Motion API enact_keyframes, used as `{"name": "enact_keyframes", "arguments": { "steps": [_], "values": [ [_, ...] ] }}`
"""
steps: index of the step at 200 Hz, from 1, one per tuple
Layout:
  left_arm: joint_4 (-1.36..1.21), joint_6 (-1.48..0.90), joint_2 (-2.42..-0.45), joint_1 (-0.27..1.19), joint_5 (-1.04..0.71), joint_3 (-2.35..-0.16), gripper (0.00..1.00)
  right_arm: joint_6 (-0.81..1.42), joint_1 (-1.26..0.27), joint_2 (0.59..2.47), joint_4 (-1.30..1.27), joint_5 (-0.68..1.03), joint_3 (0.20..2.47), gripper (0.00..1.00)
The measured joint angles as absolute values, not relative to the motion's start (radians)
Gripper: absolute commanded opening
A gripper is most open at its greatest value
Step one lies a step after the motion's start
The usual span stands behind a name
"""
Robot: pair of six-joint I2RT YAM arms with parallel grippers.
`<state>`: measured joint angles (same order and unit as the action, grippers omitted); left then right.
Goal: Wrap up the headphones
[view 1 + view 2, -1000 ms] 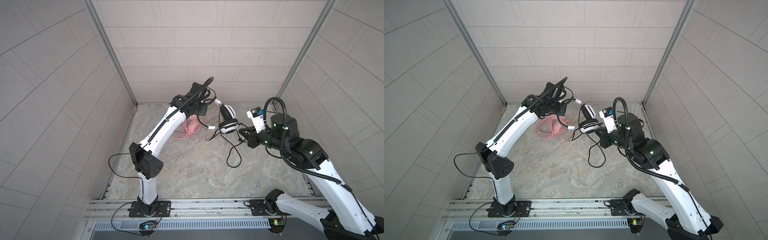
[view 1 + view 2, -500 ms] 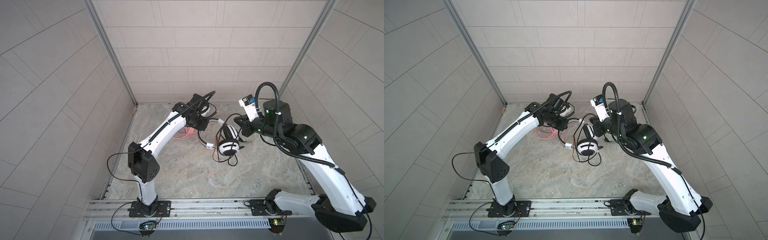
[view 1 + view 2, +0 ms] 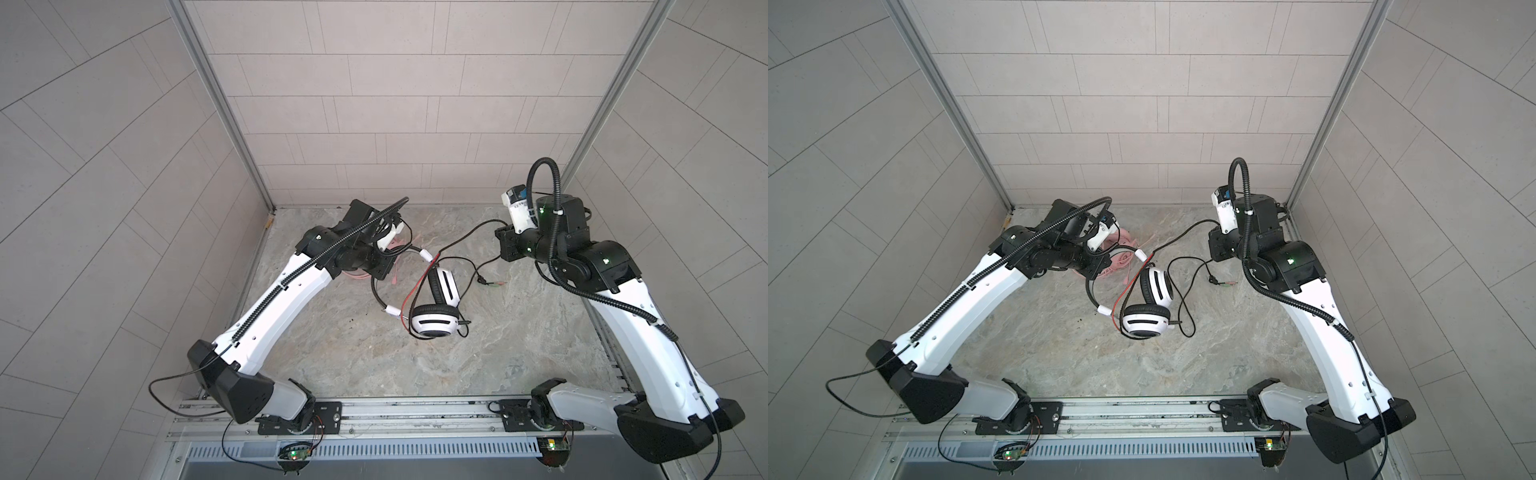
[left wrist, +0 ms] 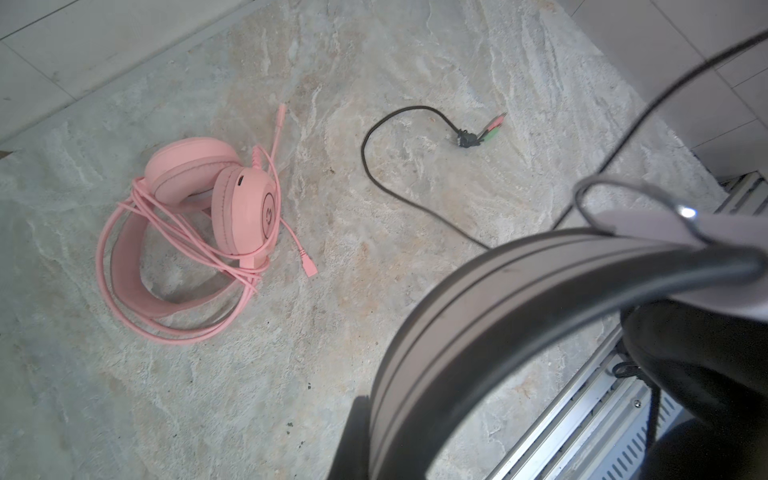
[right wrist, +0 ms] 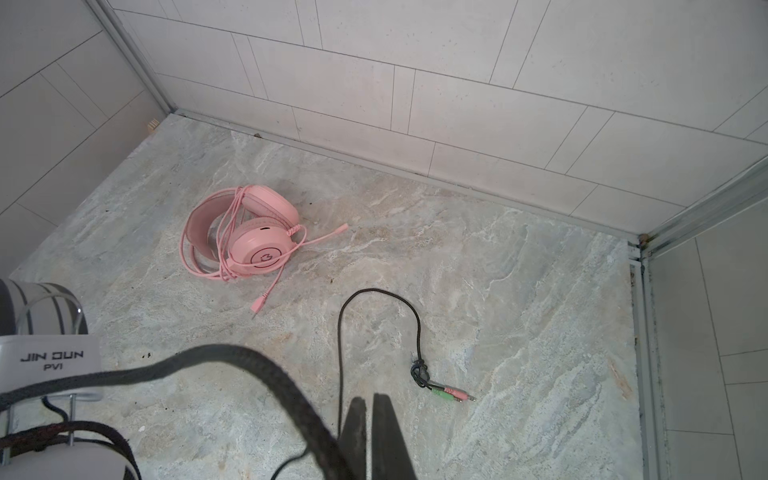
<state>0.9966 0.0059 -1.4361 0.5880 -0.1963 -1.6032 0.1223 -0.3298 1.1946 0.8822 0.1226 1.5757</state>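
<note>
Two robot arms work over a marbled counter (image 3: 457, 374) inside a tiled enclosure. The left tool (image 3: 376, 277) is clenched on the headband (image 4: 519, 291) of the white-and-black headset (image 3: 434, 330), whose two ear cups (image 3: 1156, 286) hang together over the middle of the counter; whether they touch the surface cannot be told. The right tool (image 5: 369, 401), raised near the back right corner, has its jaws closed on the headset's black cable (image 3: 465, 232), which runs slack through the air from the tool to the headband. The rest of the cable loops across the counter and ends in pink and green plugs (image 5: 453, 392) lying flat between the headset and the right arm.

The pink headset (image 5: 249, 237) lies on the counter near the back wall, under the left arm in both top views and well apart from the plugs. Its pink cable (image 4: 174, 232) is gathered in loose turns around the band and ear cups, with the connector end (image 4: 309, 270) trailing free beside it
</note>
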Motion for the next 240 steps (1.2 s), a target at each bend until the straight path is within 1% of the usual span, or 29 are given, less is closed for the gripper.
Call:
{"name": "enact_keyframes", "arguments": {
  "steps": [21,35,60,83,106,129,151,203,240],
  "values": [
    [1.0,0.019,-1.442,0.588,-0.153,-1.593,0.0,0.136,-0.33,1.192,0.876,0.177,1.578,0.0],
    [1.0,0.025,-1.444,0.587,-0.149,-1.592,0.0,0.138,-0.331,1.189,0.876,0.181,1.578,0.0],
    [0.993,0.028,-1.441,0.583,-0.181,-1.591,0.0,0.136,-0.331,1.189,0.874,0.153,1.571,0.0],
    [0.992,0.031,-1.436,0.583,-0.24,-1.59,0.0,0.136,-0.312,1.181,0.855,0.115,1.512,0.0],
    [0.986,0.039,-1.409,0.583,-0.309,-1.576,0.0,0.149,-0.225,1.185,0.82,0.117,1.437,0.0],
    [0.972,0.043,-1.359,0.583,-0.381,-1.547,0.0,0.184,-0.11,1.201,0.764,0.156,1.376,0.0],
    [0.959,0.043,-1.31,0.583,-0.428,-1.521,0.0,0.224,-0.038,1.222,0.7,0.194,1.341,0.0],
    [0.936,0.044,-1.259,0.583,-0.437,-1.496,0.0,0.318,0.064,1.293,0.556,0.296,1.291,0.0],
    [0.923,0.044,-1.243,0.58,-0.422,-1.474,0.0,0.355,0.132,1.33,0.505,0.353,1.257,0.0]
  ]
}}
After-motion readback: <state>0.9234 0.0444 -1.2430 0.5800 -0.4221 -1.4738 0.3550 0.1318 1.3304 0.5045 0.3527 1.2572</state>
